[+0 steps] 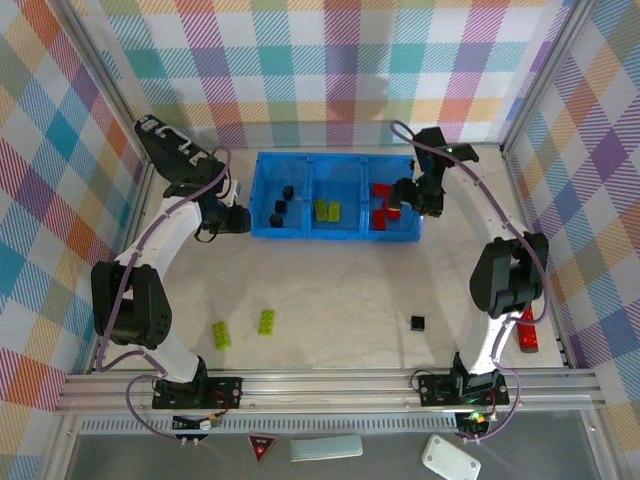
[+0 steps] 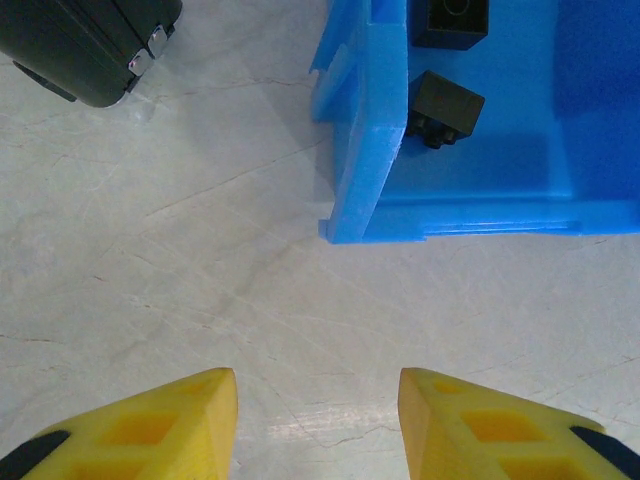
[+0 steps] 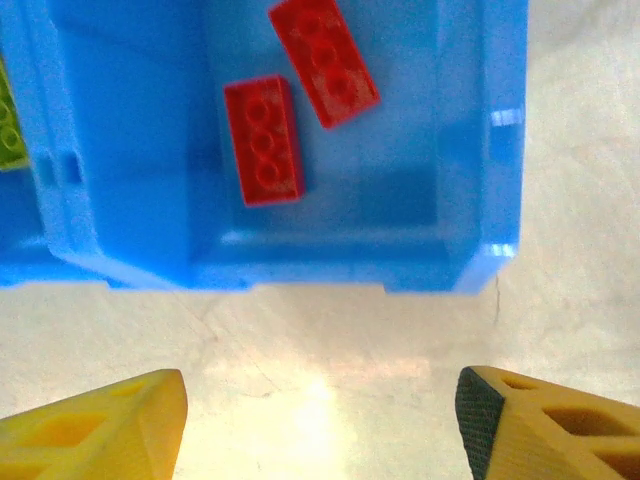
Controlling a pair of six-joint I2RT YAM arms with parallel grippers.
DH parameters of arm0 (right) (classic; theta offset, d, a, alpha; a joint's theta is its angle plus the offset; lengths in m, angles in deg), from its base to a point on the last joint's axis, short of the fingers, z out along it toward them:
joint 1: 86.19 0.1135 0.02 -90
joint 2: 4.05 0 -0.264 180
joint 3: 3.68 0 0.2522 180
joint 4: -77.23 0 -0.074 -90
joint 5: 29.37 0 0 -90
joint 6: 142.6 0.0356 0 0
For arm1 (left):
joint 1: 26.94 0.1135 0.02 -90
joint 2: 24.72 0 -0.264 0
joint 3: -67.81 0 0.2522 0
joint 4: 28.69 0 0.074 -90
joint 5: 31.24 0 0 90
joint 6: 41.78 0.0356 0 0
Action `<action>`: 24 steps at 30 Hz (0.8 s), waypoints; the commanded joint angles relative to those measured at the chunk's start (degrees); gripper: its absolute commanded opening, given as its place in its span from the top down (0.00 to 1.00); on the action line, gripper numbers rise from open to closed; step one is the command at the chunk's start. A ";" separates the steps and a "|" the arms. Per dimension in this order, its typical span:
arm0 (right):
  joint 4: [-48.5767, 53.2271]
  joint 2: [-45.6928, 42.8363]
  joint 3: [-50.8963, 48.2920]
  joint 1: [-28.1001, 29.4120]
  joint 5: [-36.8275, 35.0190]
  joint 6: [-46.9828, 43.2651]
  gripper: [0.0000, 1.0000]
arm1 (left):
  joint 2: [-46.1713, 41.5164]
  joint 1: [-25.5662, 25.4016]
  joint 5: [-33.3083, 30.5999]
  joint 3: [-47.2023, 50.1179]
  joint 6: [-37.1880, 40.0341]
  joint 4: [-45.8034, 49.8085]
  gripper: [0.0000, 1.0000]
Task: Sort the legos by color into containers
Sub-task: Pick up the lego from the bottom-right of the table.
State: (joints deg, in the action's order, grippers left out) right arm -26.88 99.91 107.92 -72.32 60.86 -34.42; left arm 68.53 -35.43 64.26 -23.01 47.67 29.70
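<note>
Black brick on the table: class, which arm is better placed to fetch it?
Right. The black brick lies near the right arm's base, and the right gripper is open and empty.

Black square plastic brick (image 2: 452, 20) cut by left wrist view's top edge; lime-green plastic brick (image 3: 8, 125) by right wrist view's left edge.

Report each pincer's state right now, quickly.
Left pincer: open, empty, above the pale table beside the bright blue rectangular plastic tray.
Right pincer: open, empty, near the tray compartment holding red rectangular plastic bricks.
</note>
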 commanded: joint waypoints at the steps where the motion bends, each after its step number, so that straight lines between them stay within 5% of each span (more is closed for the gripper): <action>1: -1.60 -5.24 -6.18 1.06 -0.84 1.95 0.28 | -0.04 -0.56 0.83 -0.40 0.56 0.38 0.54; 24: -7.72 -23.73 -45.10 7.53 -1.08 14.69 0.31 | 0.14 -0.57 1.51 -0.95 0.69 1.00 0.54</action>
State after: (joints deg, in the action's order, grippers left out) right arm -33.70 77.49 64.34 -65.92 59.63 -23.25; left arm 68.55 -35.43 64.98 -23.01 47.67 29.78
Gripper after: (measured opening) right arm 0.690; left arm 0.463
